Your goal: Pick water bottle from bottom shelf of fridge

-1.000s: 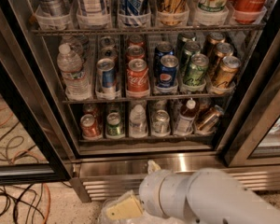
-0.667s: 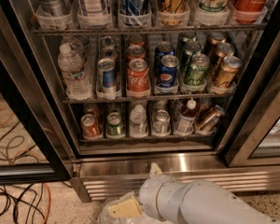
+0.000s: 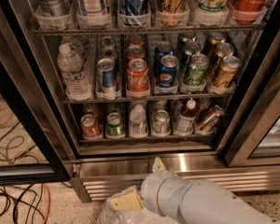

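Note:
The water bottle, small, clear and white-capped, stands upright in the middle lane of the bottom shelf of the open fridge. Soda cans stand on both sides of it. My gripper is at the bottom of the view on the end of the white arm. It is below the steel ledge, outside the fridge and well short of the bottle. Nothing shows in it.
A white-capped bottle with a darker label and a tilted can stand to the right on the same shelf. A bigger water bottle stands on the rack above. Cables lie on the floor at left. The glass door frame is at right.
The arm sits a little lower in the picture. The gripper stays below the ledge. Nothing in the fridge has moved.

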You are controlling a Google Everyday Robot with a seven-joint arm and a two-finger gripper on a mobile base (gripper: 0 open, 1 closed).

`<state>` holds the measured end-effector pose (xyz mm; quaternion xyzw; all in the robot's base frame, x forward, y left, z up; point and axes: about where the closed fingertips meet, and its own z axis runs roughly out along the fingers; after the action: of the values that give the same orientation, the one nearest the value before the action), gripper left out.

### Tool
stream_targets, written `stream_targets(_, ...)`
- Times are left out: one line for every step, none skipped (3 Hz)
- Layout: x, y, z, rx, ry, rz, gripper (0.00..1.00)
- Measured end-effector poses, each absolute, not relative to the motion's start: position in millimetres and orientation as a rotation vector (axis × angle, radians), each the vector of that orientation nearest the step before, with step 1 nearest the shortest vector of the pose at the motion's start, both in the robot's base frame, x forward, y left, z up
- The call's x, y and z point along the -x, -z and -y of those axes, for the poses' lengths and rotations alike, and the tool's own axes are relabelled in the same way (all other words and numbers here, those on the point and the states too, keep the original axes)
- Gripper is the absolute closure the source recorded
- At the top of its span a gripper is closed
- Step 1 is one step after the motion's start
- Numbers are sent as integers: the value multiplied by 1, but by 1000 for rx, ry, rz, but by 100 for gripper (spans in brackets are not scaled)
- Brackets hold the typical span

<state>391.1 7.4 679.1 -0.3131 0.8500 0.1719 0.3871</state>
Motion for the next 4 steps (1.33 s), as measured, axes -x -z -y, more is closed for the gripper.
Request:
stream_targets(-412, -673, 3, 705, -416, -2148, 0)
stream_targets(-447, -663, 19, 541, -393, -2091, 0)
stream_targets(-490, -663, 39, 411, -330, -2034, 0)
stream_targets(-494, -663, 45, 388, -308, -2030, 0)
